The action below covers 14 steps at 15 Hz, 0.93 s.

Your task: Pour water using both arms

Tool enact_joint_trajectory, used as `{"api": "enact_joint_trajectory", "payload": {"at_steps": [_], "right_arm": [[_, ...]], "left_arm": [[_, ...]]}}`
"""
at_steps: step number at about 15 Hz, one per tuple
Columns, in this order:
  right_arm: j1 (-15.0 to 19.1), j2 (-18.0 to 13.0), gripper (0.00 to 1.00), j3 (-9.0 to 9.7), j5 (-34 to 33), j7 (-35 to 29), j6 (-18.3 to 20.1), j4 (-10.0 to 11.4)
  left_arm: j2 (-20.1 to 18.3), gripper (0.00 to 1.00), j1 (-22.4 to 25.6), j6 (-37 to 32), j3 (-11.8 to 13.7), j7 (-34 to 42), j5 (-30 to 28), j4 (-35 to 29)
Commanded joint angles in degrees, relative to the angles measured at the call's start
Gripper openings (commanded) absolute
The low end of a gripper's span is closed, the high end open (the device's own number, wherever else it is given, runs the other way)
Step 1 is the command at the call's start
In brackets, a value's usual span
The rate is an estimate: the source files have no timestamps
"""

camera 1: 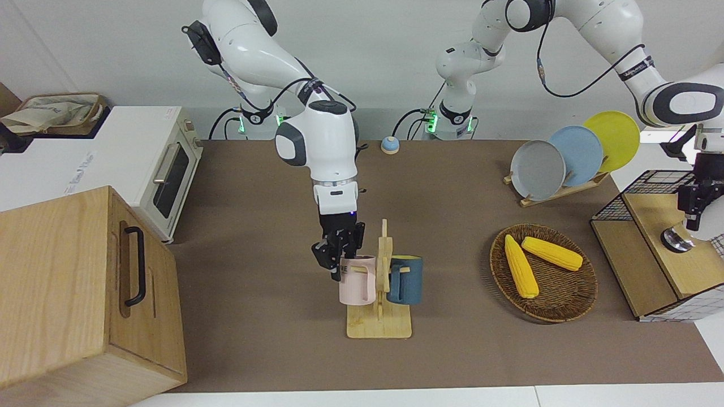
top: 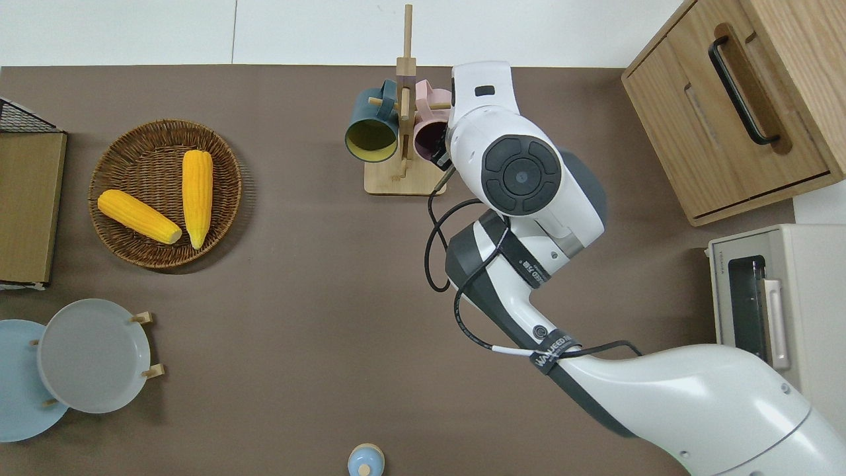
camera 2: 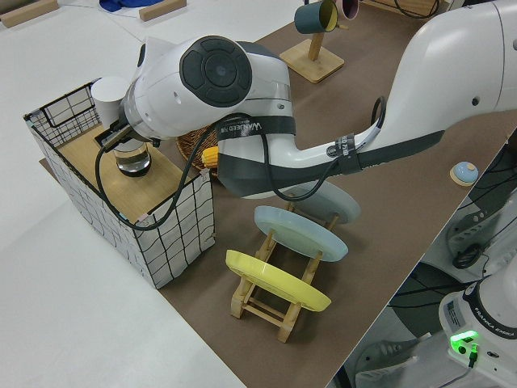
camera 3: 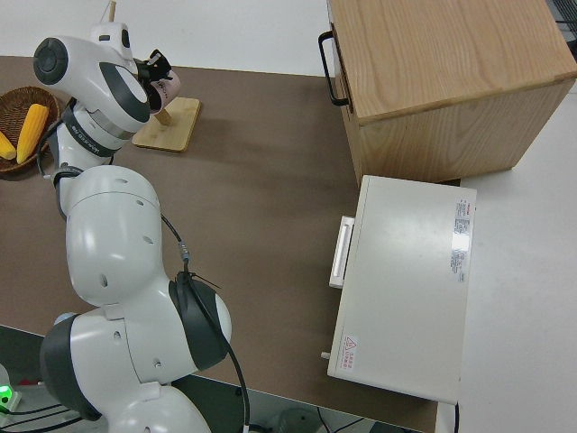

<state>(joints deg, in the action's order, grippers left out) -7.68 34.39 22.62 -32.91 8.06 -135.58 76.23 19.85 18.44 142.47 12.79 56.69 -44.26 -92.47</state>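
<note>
A pink mug hangs on a wooden mug rack in the middle of the table, back to back with a dark blue mug. My right gripper is down at the pink mug's rim, with one finger outside the wall; the wrist hides it from overhead. My left gripper is closed on a white cylinder with a clear base standing on the wooden board inside a wire crate at the left arm's end of the table. Water is not discernible.
A wicker basket holds two corn cobs. A rack carries grey, blue and yellow plates. A toaster oven and a wooden cabinet stand at the right arm's end. A small blue bell sits near the robots.
</note>
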Motion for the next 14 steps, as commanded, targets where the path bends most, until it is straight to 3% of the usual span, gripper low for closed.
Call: {"api": "enact_joint_trajectory", "payload": {"at_steps": [1,2,7,14], "right_arm": [[-0.1,0.9,0.425,0.4,-1.3,-0.7,-0.2,-1.3],[-0.1,0.9,0.342,0.4,-1.3,-0.7,0.0,-1.3],[-0.1,0.9,0.115,0.4,-1.0,-0.7,0.1,-1.3],[-0.1,0.9,0.044,0.4,-0.9,-0.5,0.3,-1.3]], "left_arm": [[0.8,0.0,0.3,0.7,-0.3,0.4,-1.3,1.1],[0.8,0.0,0.3,0.7,-0.3,0.4,-1.3,1.1],[0.7,0.0,0.3,0.7,-0.3,0.3,-1.2,1.1],[0.1,0.0,0.5,0.3,0.1,-1.2,-0.7,1.2]]}}
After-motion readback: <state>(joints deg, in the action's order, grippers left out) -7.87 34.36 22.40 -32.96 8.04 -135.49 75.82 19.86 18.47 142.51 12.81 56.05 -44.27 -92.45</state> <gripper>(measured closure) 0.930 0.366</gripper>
